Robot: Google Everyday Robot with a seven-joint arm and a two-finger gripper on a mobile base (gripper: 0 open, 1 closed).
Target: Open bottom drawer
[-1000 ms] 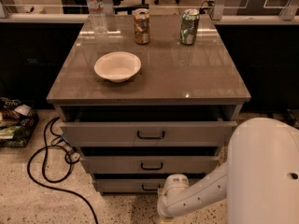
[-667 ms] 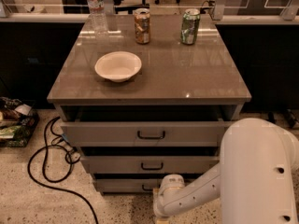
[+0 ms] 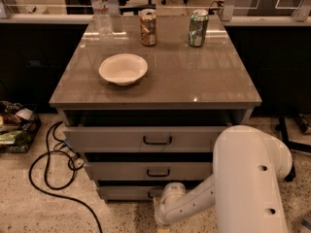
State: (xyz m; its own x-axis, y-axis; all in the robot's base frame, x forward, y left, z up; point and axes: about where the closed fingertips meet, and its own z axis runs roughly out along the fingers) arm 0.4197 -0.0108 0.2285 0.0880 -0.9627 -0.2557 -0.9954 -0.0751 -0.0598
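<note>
Gripper [image 3: 161, 221] low at the frame's bottom edge, just in front of the bottom drawer [image 3: 125, 192]; spread or closed: cannot tell. That drawer is the lowest of three fronts, near the speckled floor [image 3: 121, 217], where a black cable [image 3: 48, 176] loops to the left. Glossy cabinet top [image 3: 194, 76] carries a white bowl [image 3: 123, 68], two cans [image 3: 148, 27] [image 3: 198, 28] and a water bottle [image 3: 100, 6].

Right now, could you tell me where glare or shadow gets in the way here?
Camera view: light glares off the tabletop near its front edge; dark shadow fills the gaps above the drawers; the bottom drawer is dim, partly behind the arm; the hand sits at the bottom edge.
</note>
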